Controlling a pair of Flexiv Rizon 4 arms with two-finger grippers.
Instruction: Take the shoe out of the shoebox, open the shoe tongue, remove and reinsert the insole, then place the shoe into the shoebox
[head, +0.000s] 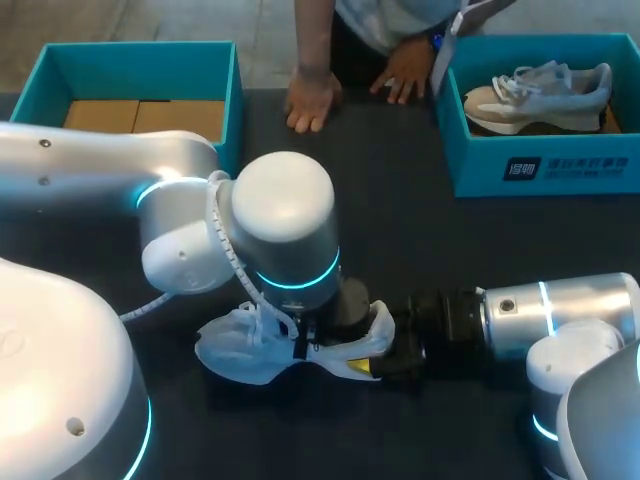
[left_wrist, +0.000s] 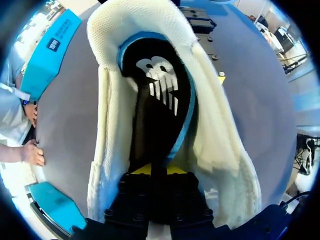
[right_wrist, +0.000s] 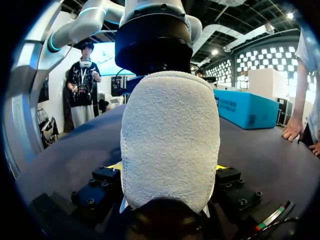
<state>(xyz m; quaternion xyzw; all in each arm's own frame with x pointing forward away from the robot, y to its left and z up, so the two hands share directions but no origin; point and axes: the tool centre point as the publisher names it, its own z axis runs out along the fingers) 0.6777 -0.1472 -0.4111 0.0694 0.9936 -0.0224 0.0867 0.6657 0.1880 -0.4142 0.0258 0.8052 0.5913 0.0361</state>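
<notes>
Shoe (head: 250, 345) stands on the surface (head: 400, 220), out of the shoebox (head: 540, 165), and both arms meet at it. Its long axis runs straight out from the right end effector (head: 385, 358), heel nearest, toe pointing away. In the right wrist view the heel (right_wrist: 170, 140) fills the gap of the right end effector (right_wrist: 167, 167): a yellow tip shows at each side of it, so I judge the fingers set wide and clamped on the heel.

The left end effector (left_wrist: 158, 170) comes down from above into the shoe's mouth. The insole (left_wrist: 160, 95) lies directly ahead of it, its long axis in line with the fingers and its logo end farthest off, toward the heel. The dark strip narrows and passes between the two yellow tips, which stand close together, so it appears to be pinched there. The coming move turns on that line: the left arm is the one on the insole, and the pull or push goes along the shoe while the right arm steadies the heel.

Toe and laces show to the left of the left wrist in the head view; the tongue is partly hidden under it. The forward end of the insole is cut off behind the fingers, so how far it is seated cannot be told.
</notes>
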